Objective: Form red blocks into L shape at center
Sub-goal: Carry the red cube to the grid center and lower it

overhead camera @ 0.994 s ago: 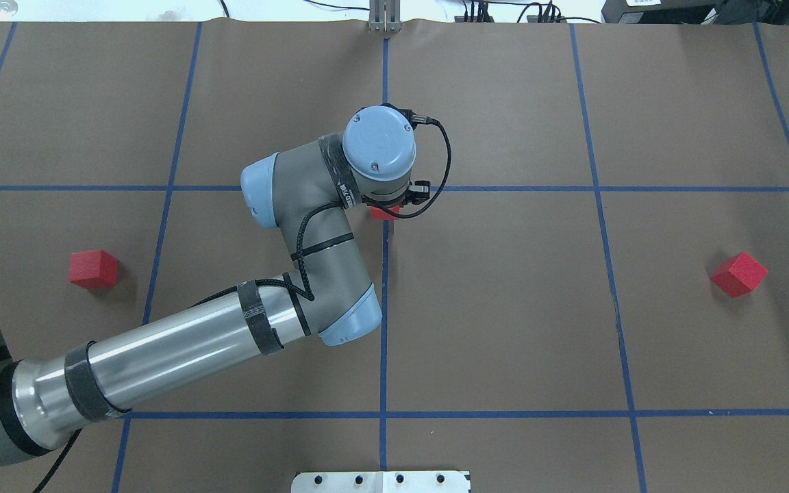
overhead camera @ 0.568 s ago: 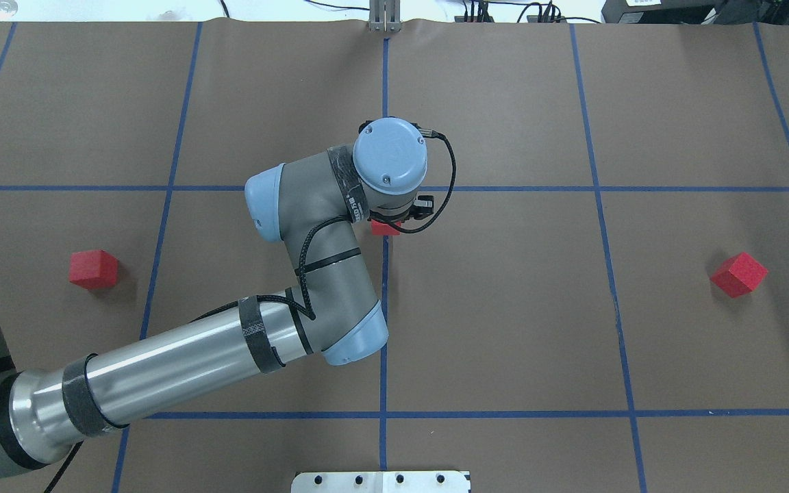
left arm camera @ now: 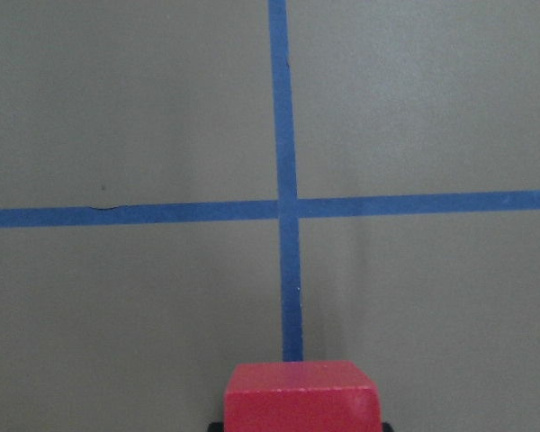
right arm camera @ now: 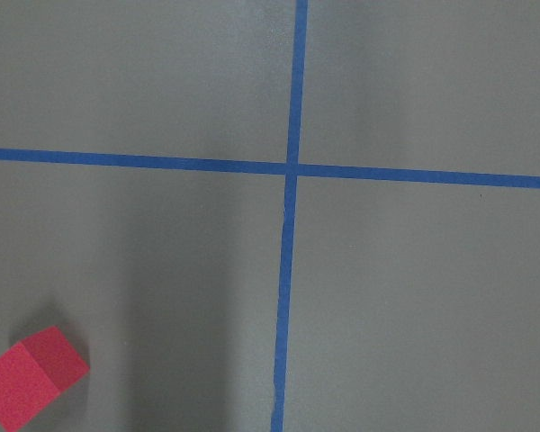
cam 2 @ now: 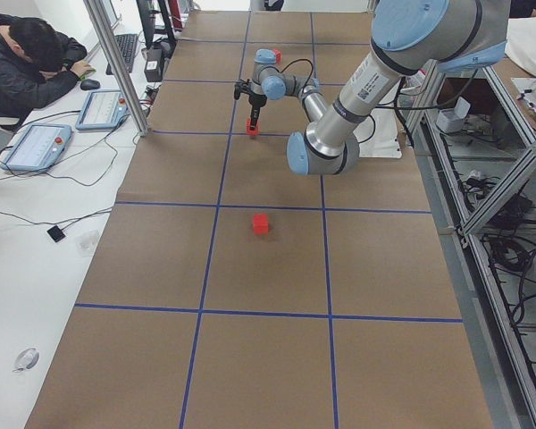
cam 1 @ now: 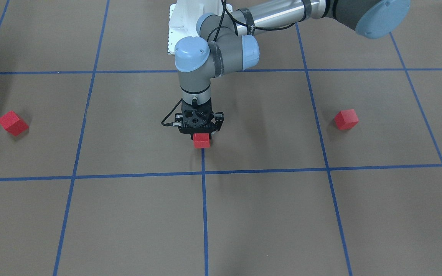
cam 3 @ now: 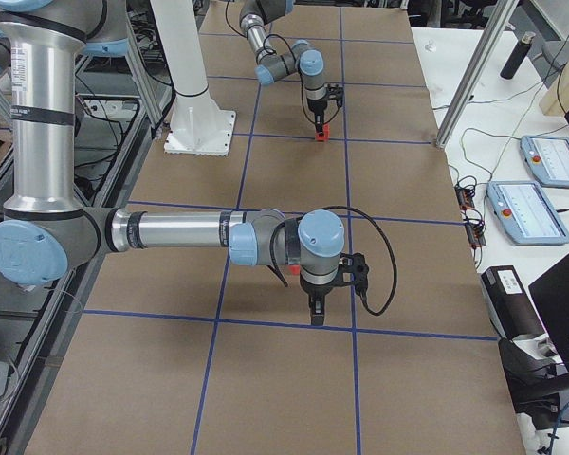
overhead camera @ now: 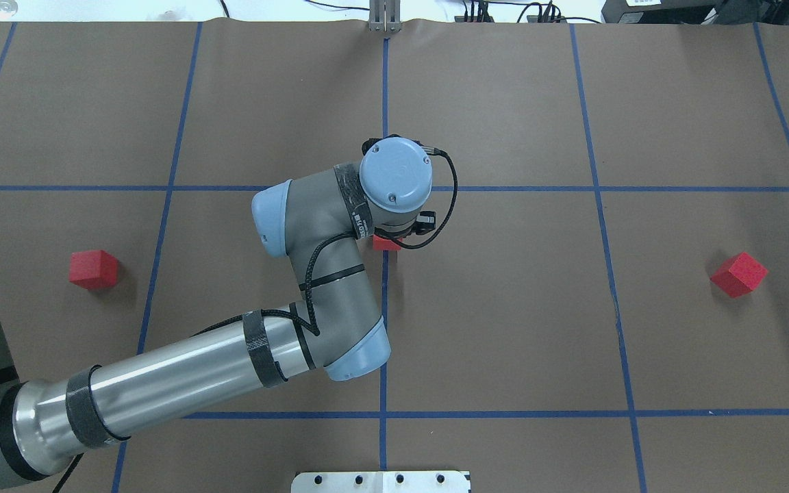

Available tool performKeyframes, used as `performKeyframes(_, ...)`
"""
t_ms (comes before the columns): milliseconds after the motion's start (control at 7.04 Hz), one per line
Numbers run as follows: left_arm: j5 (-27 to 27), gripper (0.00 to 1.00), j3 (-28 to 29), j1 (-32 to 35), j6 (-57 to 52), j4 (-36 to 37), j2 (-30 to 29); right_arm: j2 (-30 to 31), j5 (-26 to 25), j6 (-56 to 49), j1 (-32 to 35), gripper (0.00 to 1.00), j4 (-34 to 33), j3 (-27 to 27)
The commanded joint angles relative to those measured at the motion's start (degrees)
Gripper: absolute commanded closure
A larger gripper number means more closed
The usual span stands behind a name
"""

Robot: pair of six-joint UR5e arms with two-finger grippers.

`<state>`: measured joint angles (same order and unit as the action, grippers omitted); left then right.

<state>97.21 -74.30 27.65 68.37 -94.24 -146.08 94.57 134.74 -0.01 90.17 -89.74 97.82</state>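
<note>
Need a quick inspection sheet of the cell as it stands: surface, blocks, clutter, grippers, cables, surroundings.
surface: brown paper with a blue tape grid, lying flat.
job's things: middle block over the middle tape line, held by the left gripper; left-side block and right-side block sit far apart; no L yet.
clutter: nothing seen.
grippers: left shut on the middle block; right gripper high over the paper, open or shut cannot be told.
cables: black cable loops off the left wrist.
surroundings: white base plate; person at a side desk; tablets.

A red block [overhead camera: 386,243] peeks out beneath the left arm's wrist [overhead camera: 396,174].
</note>
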Motion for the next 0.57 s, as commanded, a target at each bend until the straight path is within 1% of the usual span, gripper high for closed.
performKeyframes(0, 0.0, 1.0, 0.1, -0.5, 0.2, 0.0, 0.5, 0.0, 0.2, 0.0, 0.0, 0.01, 0.0, -0.1)
performKeyframes(284, 0.0, 1.0, -0.1, -0.6, 0.2, 0.0, 0.9, 0.0, 0.1, 0.0, -0.1, 0.01, 0.0, -0.1)
performKeyframes(426, 0.2, 0.03, -0.4, -0.6, 0.0, 0.0, 0.9, 0.0, 0.1, -0.1, 0.0, 0.01, 0.0, -0.2)
